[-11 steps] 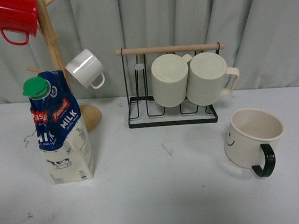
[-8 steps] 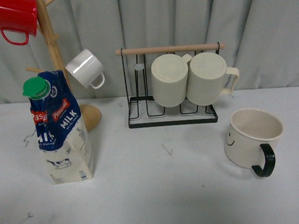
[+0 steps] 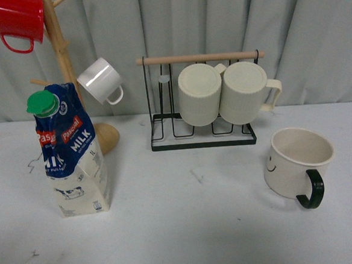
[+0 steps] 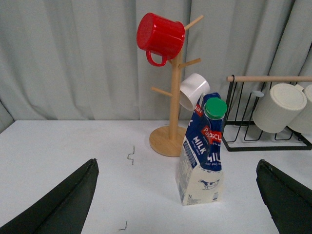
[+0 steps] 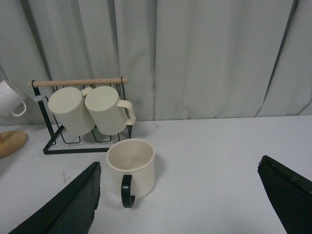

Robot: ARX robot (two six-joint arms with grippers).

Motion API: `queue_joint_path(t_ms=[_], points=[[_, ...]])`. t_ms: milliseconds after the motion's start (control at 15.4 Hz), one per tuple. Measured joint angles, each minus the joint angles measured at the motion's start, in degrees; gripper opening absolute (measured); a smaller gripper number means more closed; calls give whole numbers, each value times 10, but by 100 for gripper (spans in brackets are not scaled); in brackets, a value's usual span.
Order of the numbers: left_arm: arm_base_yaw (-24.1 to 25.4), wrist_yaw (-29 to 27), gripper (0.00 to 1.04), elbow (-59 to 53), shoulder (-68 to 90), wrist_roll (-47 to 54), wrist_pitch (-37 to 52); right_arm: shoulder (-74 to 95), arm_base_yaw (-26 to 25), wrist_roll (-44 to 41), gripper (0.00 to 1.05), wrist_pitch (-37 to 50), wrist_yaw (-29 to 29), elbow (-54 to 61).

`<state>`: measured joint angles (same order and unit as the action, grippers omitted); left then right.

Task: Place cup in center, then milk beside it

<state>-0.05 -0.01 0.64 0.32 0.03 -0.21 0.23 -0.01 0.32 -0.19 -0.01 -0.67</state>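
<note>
The cup (image 3: 299,161), a wide cream mug with a black handle and a smiley face, stands upright on the table at the right; it also shows in the right wrist view (image 5: 131,167). The milk (image 3: 70,152), a blue and cream carton with a green cap, stands at the left and shows in the left wrist view (image 4: 203,152). The center (image 3: 192,191) is bare white tabletop between them, with small black marks. My left gripper (image 4: 178,195) is open and empty, short of the milk. My right gripper (image 5: 180,195) is open and empty, short of the cup. Neither arm shows in the front view.
A black wire rack (image 3: 204,139) with a wooden bar holds two ribbed cream mugs (image 3: 221,94) at the back. A wooden mug tree (image 3: 69,73) at the back left carries a red mug (image 3: 16,19) and a small white mug (image 3: 100,81). A grey curtain hangs behind.
</note>
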Motion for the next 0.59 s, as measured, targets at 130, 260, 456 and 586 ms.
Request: queue_joint_path(t_ms=[130, 260, 456, 586], points=[[0, 0, 98, 0, 0, 0, 0, 0, 0, 0, 98, 0, 0, 0], [0, 0, 98, 0, 0, 0, 0, 6, -9, -8, 98, -15, -24, -4], [0, 0, 98, 0, 0, 0, 0, 279, -159, -50, 98, 183, -289, -70], [0, 0, 98, 0, 0, 0, 0, 501, -196, -8, 98, 353, -238, -148]])
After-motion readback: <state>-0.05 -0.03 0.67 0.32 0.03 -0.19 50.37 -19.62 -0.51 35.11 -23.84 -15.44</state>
